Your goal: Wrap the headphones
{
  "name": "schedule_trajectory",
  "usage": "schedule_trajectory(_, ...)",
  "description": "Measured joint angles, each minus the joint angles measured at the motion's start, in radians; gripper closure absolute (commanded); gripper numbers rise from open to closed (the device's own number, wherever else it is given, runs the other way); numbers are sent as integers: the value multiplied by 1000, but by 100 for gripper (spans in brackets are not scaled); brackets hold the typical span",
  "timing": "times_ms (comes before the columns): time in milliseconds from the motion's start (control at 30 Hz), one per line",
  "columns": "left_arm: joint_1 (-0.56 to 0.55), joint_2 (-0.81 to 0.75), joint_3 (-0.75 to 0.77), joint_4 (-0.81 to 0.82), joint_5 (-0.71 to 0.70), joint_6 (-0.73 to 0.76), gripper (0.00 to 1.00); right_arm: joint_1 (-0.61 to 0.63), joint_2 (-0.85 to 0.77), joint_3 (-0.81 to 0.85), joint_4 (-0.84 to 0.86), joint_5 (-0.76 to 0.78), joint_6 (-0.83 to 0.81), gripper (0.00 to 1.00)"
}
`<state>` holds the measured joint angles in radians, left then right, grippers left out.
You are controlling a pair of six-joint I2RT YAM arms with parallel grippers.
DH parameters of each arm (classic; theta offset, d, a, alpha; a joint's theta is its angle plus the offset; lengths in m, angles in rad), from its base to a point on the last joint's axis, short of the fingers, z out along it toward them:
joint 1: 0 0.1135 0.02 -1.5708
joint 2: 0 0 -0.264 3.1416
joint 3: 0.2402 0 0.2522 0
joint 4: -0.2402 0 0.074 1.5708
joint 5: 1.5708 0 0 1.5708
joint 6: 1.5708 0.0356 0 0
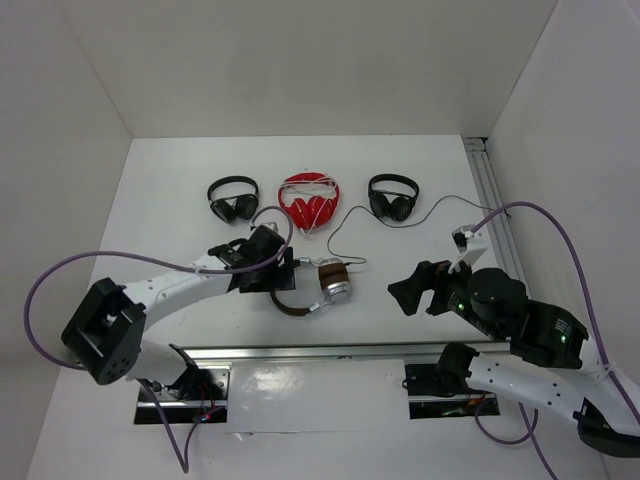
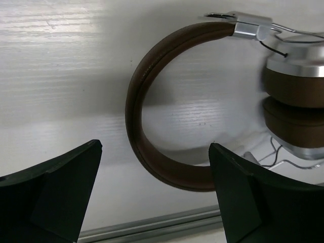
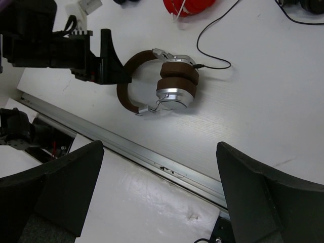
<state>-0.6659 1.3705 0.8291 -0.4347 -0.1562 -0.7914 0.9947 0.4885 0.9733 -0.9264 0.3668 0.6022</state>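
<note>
The headphones (image 1: 318, 285) lie on their side on the white table (image 1: 180, 220), right at the tips of the left gripper (image 1: 285, 272). That gripper stands wide open and holds nothing. In its wrist view the brown headband (image 2: 147, 101) curves across the gap ahead of the two dark fingers (image 2: 61, 187). From the right wrist view one fingertip sits just beside the band's outer curve, though whether it touches cannot be told. The brown ear pads (image 3: 177, 76) and silver cups (image 3: 174, 96) are stacked together at the end away from the left gripper. The thin dark cable (image 3: 210, 30) runs loose from them over the table toward the far side. The right gripper (image 1: 405, 292) is well apart to the right, also spread wide and empty. Along the far side lie a red pair (image 1: 309, 200) with white cord and two black pairs (image 1: 233, 198) (image 1: 392, 196).
</note>
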Motion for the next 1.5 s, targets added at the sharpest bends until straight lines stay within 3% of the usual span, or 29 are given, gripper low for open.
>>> schedule_trajectory(267,-14,87,-5,58,-37,-25,23,-1,-3,0,1,-5,-9,1)
schedule_trajectory(500,-29,173,-11,88,-98,-55,27,-1,-3,0,1,-6,-10,1)
schedule_trajectory(633,-38,188,-8,104,-131,-72,65,-1,-3,0,2,-6,-10,1)
schedule_trajectory(700,-40,192,-8,100,-144,-81,98,-1,-3,0,2,-6,-10,1)
schedule_trajectory(967,-52,172,-6,64,-145,-84,100,-1,-1,0,6,-7,-10,1)
schedule_trajectory(1200,-73,-100,22,-224,-162,-77,100,-1,-17,-2,10,-16,-10,1)
schedule_trajectory(1367,-79,-322,290,-489,-283,-75,100,-1,-123,-47,118,-79,-13,1)
schedule_trajectory(1500,-78,-358,576,-642,-402,-74,100,-2,-167,-147,282,-132,-25,1)
